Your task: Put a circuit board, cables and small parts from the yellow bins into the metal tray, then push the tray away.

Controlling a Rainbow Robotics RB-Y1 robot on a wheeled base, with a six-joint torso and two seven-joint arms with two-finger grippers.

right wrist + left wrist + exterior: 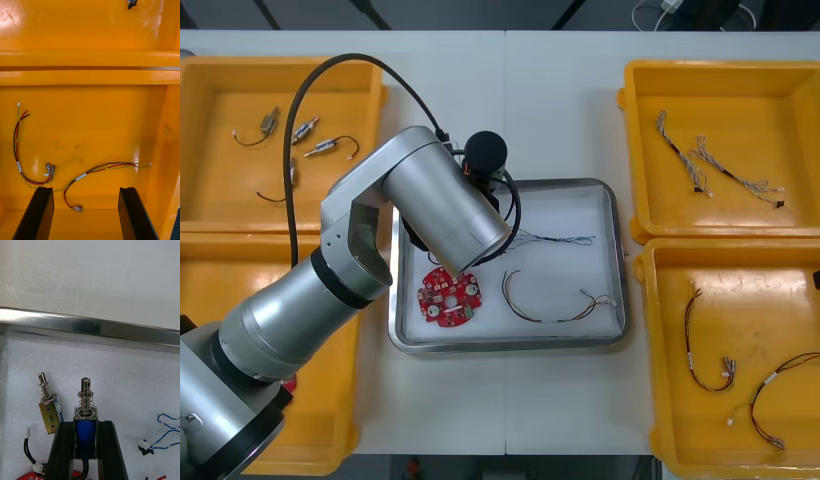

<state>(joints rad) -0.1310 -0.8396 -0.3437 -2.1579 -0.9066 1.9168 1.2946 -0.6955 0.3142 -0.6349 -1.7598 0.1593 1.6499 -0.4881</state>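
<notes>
Front: left arm (442, 205) over metal tray (612, 260), beside round red circuit board (448, 297).
Right wrist: right pincer (85, 189) released; red and yellow cable (101, 167) just ahead, in yellow bin (90, 112).
Left wrist: left pincer (86, 424) grasping small metal part (86, 405); second small metal part (48, 412) just beside it, on the tray.

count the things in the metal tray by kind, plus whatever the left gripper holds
round red circuit board: 1
blue and white cable: 1
red and yellow cable: 1
small metal parts: 2, one lying in the metal tray, one held by the left gripper
total: 5
</notes>
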